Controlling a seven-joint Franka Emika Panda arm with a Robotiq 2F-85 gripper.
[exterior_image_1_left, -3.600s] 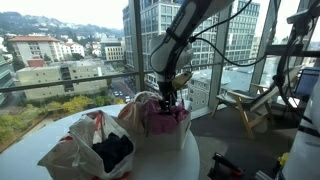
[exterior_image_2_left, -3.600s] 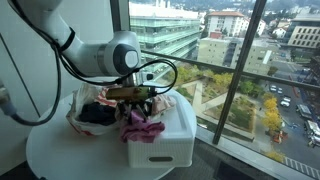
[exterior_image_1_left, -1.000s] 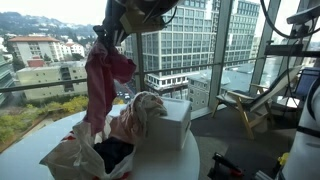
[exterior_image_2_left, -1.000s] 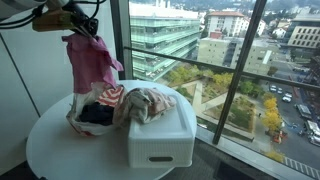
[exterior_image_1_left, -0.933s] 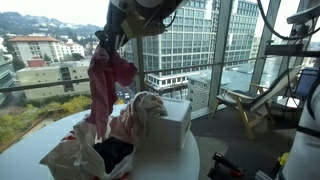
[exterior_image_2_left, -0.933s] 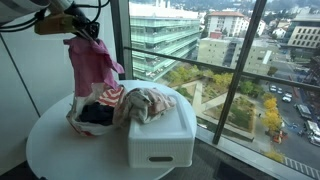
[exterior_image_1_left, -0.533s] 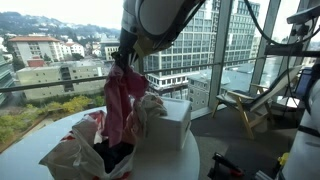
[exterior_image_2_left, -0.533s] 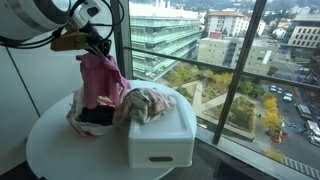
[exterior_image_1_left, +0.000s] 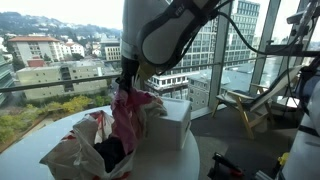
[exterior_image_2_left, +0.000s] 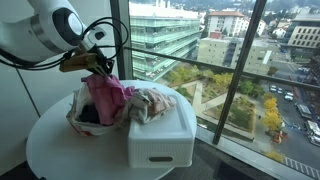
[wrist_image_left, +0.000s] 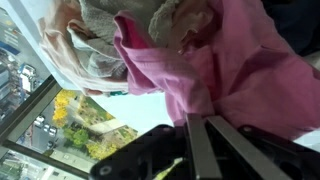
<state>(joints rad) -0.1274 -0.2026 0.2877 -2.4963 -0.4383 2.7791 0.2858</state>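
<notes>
The tool (exterior_image_2_left: 100, 68) has come down from the upper left of the frame, clenched on the pink garment (exterior_image_2_left: 106, 98); the cloth's lower end now bunches in the plastic bag (exterior_image_2_left: 74, 118), beside the white bin (exterior_image_2_left: 160, 135) on the table (exterior_image_2_left: 55, 155); the lowering looks nearly complete, with the cloth not yet let go.

You see the crumpled pink fabric garment (exterior_image_1_left: 126, 115) hanging bunched and upright, its lower end down in the open white plastic bag (exterior_image_1_left: 68, 150).

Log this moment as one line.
jaws: shut on pink garment | position: hanging over bag | beside: white bin
</notes>
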